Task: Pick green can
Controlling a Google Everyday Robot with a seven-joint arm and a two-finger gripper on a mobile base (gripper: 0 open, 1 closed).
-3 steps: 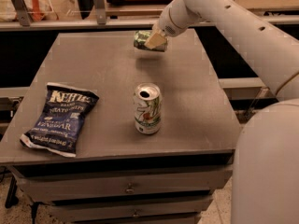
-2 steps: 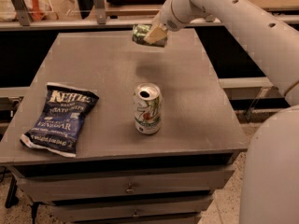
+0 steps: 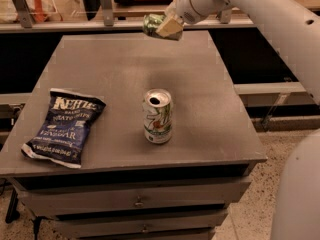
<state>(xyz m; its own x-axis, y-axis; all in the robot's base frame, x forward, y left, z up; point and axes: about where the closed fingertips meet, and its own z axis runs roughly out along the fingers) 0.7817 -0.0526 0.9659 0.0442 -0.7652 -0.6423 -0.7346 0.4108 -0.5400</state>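
The green can (image 3: 151, 23), shiny mottled green, lies sideways in my gripper (image 3: 162, 26), which is shut on it and holds it in the air above the far edge of the grey table (image 3: 110, 69). My white arm reaches in from the upper right. Part of the can is hidden by the tan fingers (image 3: 170, 28).
A white-and-silver can (image 3: 158, 116) with green and red markings stands upright, opened, near the table's middle front. A dark blue chip bag (image 3: 65, 126) lies at the front left. Drawers sit under the tabletop. Shelving runs along the back.
My gripper has risen with the green can, lifting it up and slightly back away from the tabletop. The other can and the bag have not moved.
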